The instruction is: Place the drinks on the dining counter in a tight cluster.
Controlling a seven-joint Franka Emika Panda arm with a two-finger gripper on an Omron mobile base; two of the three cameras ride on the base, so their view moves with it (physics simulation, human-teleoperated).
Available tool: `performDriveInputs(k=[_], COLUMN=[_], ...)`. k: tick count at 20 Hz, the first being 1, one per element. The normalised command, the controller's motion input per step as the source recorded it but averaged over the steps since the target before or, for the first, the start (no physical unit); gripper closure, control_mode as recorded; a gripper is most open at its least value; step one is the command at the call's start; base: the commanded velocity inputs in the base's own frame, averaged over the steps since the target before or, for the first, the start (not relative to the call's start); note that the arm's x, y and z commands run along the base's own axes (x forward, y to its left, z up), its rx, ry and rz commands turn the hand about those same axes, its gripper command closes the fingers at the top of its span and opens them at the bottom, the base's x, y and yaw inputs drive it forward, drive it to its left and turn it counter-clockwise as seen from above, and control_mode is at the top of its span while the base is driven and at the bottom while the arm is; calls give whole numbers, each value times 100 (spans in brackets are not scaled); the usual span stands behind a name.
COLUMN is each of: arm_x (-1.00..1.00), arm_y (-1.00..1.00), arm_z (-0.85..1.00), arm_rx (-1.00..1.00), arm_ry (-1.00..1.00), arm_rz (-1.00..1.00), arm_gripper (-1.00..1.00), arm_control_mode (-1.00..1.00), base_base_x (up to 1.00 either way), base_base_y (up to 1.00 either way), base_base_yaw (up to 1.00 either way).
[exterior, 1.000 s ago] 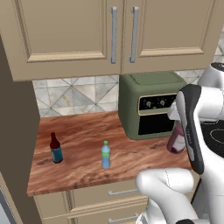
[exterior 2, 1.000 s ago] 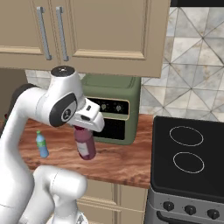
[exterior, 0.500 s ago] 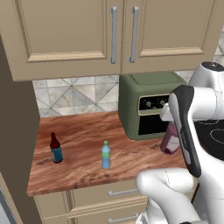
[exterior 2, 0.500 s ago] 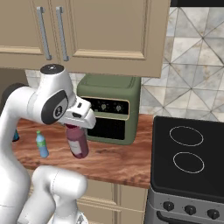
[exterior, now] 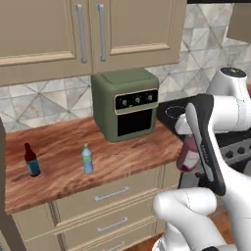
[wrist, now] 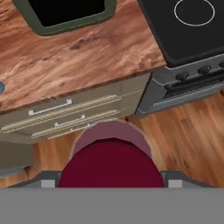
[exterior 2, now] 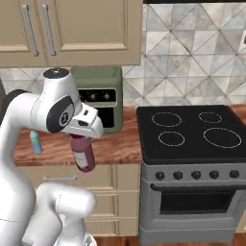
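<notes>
The hand [exterior 2: 82,140] grips the purple-capped bottle [exterior 2: 83,153] by its top, hanging it in the air off the table's [exterior: 63,152] front edge. A jolt could slip it to the wooden floor [wrist: 183,131]. 2 bottles, light-blue [exterior: 87,159] and dark-brown [exterior: 32,160], wait on that table.

counter top [exterior: 63,152]: reddish-brown wood grain, smooth, faintly sheened
cabinet doors [exterior: 44,34]: beige, matt, painted look; metal bar handles
oven [exterior: 126,103]: olive green casing, matt; dark glossy door
stove [exterior 2: 190,132]: black glossy top, grey metal front
purple-capped bottle [exterior 2: 83,153]: dark red, glossy, plastic look
backsplash [exterior 2: 192,62]: stone-look tiles, smooth
floor [wrist: 188,135]: warm wood planks, satin
</notes>
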Motion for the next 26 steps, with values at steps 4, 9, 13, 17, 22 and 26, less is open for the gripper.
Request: performDriveInputs(k=[4,9,13,17,22,26], arm_x=[0,0,0,0,0,0], arm_y=[0,0,0,0,0,0], arm_z=[0,0,0,0,0,0], arm_rx=[0,0,0,0,0,0], arm_ry=[0,0,0,0,0,0], arm_rz=[0,0,0,0,0,0], arm_gripper=[100,100,100,100,100,100], arm_control_mode=[100,100,100,100,100,100], base_base_x=[-73,-6,0,2,3,0], base_base_y=[0,0,0,-18,-12,0], base_base_yaw=[-77,-98,-100,-93,-96,-100])
